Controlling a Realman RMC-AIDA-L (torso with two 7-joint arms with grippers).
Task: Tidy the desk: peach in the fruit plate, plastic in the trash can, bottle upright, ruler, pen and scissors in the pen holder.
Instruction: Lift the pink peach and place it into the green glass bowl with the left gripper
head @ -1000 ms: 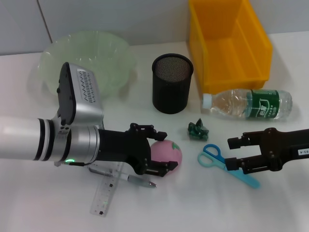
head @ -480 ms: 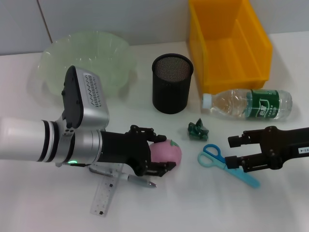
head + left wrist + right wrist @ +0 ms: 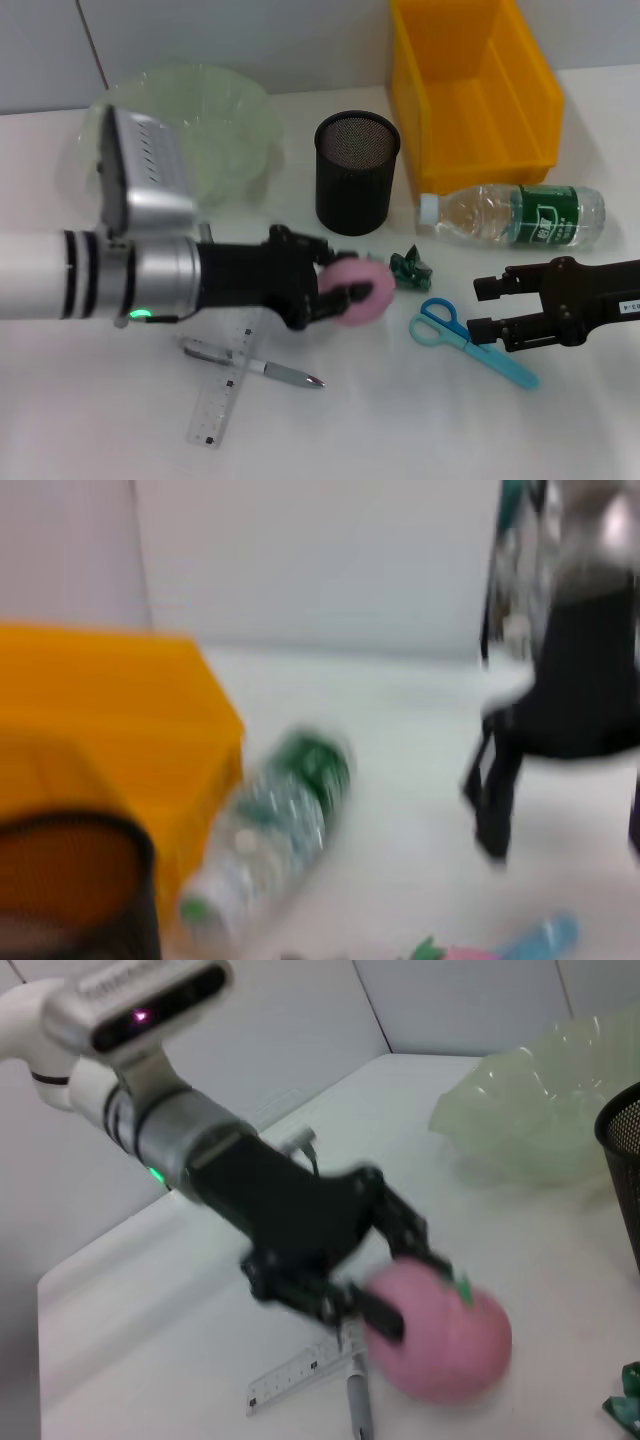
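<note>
Pink and soft-looking, the peach (image 3: 362, 291) sits clamped between the jaws of the left gripper (image 3: 335, 290), clear of the table and just beside the crumpled green plastic (image 3: 409, 267). We judge the grip to be the chief risk: the fingers appear to hold the fruit near its side, and a fast swing toward the pale green fruit plate (image 3: 240, 130) could let it roll out and knock the pen (image 3: 262, 366) or ruler (image 3: 226, 394) lying below. The black mesh pen holder (image 3: 357, 172) stands near the likely path to the plate; a low carry could clip and tip it. The plate looks light and thin-walled, so a drop from height may slide or overturn it. The right gripper (image 3: 500, 308) hovers with jaws apart over the blue scissors (image 3: 470, 340), near enough that the two arms could foul one another if both move inward. The bottle (image 3: 515, 215) lies on its side against the yellow trash can (image 3: 470, 85) and may roll if nudged.
</note>
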